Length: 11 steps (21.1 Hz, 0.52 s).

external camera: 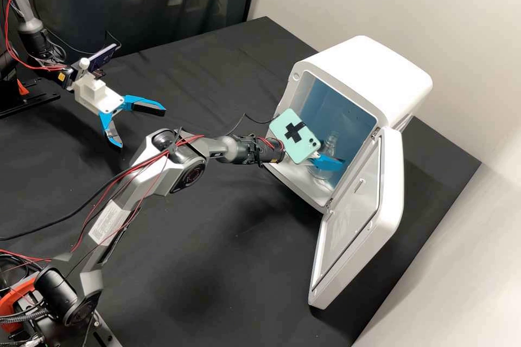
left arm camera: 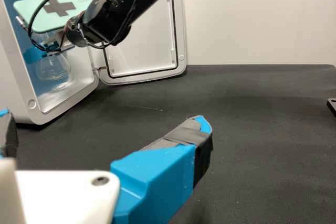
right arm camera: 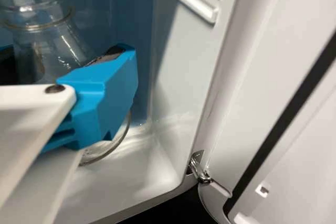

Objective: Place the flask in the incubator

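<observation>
Flask: a clear glass conical flask (right arm camera: 42, 30) is being held inside the incubator (external camera: 369, 70), its round base just above the smooth white floor near the opening.
Right gripper: the right gripper (external camera: 324, 165) is reaching into the chamber. Its blocky blue fingers (right arm camera: 102, 100) are pinching the flask's sloping wall, one on each side, with their dark pads facing the glass.
Incubator: a white plastic box with rounded corners is sitting at the far right of the tabletop (external camera: 228, 238), its inner walls showing a smooth blue.
Door: the door (external camera: 355, 211) is hanging wide open on a small metal hinge (right arm camera: 197, 167), a white frame running around a flat panel.
Wrist plate: a mint-green rounded slab (external camera: 294, 135) with a black cross is riding on the right arm's wrist, just outside the opening.
Left gripper: the left gripper (external camera: 140, 128) is hanging above the tabletop well apart from the incubator. Its curved blue fingers (left arm camera: 173, 156) are spread wide with nothing between them, and grey tape is wrapping one tip.
Tabletop: matte black cloth is covering it, lying in soft wrinkles.
</observation>
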Each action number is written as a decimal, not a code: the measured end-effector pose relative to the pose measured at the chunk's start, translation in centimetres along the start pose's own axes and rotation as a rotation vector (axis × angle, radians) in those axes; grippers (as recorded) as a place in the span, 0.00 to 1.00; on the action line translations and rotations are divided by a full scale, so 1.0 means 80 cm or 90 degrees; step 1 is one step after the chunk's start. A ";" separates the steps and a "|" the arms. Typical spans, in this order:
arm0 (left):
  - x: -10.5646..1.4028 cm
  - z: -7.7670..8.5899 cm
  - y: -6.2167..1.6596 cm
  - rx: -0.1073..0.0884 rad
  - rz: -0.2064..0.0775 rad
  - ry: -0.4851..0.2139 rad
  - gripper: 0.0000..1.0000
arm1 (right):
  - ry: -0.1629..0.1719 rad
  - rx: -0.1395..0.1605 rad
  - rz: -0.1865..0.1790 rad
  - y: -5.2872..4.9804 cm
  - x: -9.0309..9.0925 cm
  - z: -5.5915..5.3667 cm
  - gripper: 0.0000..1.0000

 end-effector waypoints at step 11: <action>0.000 0.000 0.0000 0.000 0.000 0.000 1.00 | -0.044 -0.037 -0.019 -0.008 0.024 0.012 0.00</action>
